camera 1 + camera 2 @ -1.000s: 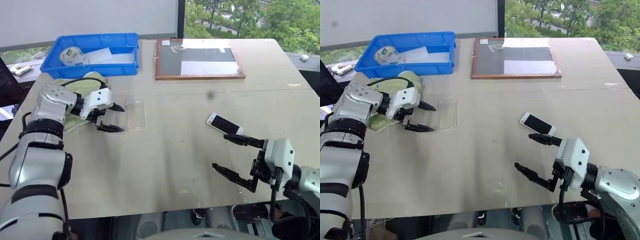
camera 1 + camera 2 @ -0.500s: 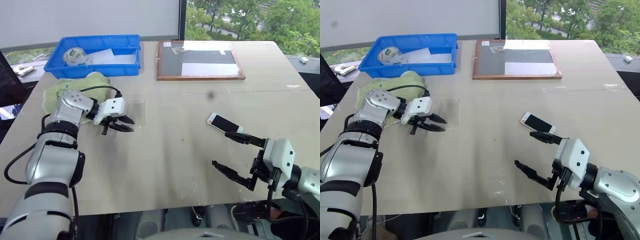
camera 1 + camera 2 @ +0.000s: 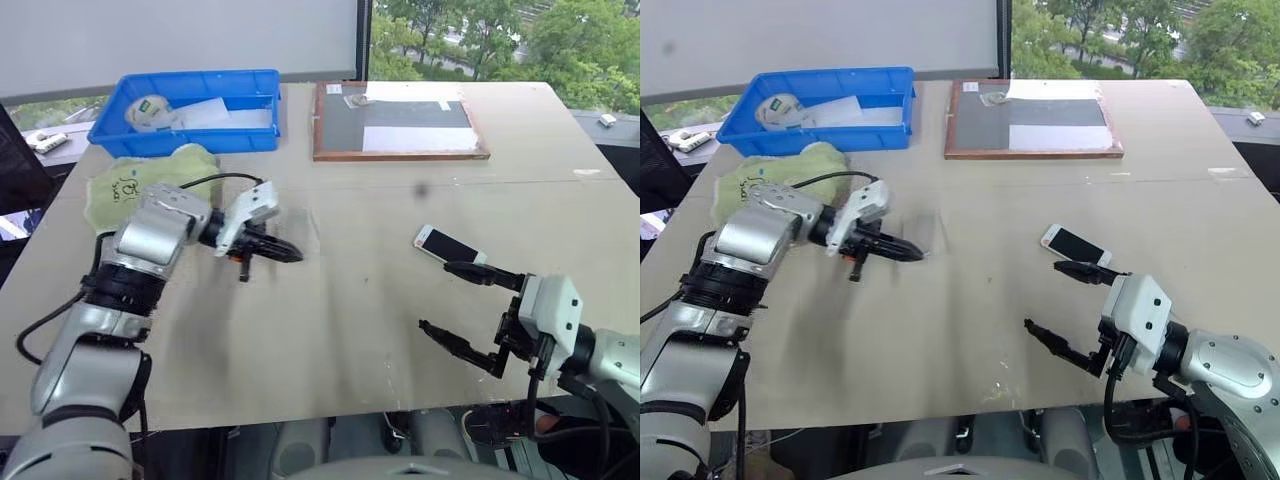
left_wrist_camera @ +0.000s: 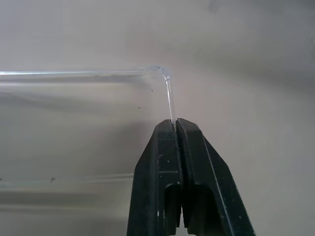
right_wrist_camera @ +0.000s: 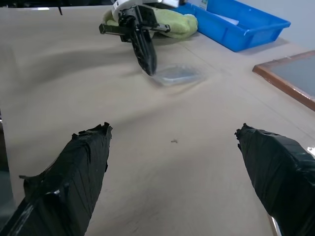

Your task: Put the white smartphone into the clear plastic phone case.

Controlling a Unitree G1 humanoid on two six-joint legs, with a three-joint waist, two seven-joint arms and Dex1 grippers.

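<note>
Left wrist view: left gripper (image 4: pixel 175 123) pinched on case (image 4: pixel 83 123) rim. Phone (image 3: pixel 450 247) lying slantwise just beyond wide-open right gripper (image 3: pixel 470 314), far from case.

The left gripper (image 4: pixel 175 124) pinches the thin rim of the clear plastic phone case (image 4: pixel 74 128), its two black fingers (image 4: pixel 157 167) pressed together on the edge just below a rounded corner. The see-through shell moves with the gripper over the plain beige table (image 4: pixel 256 73).
</note>
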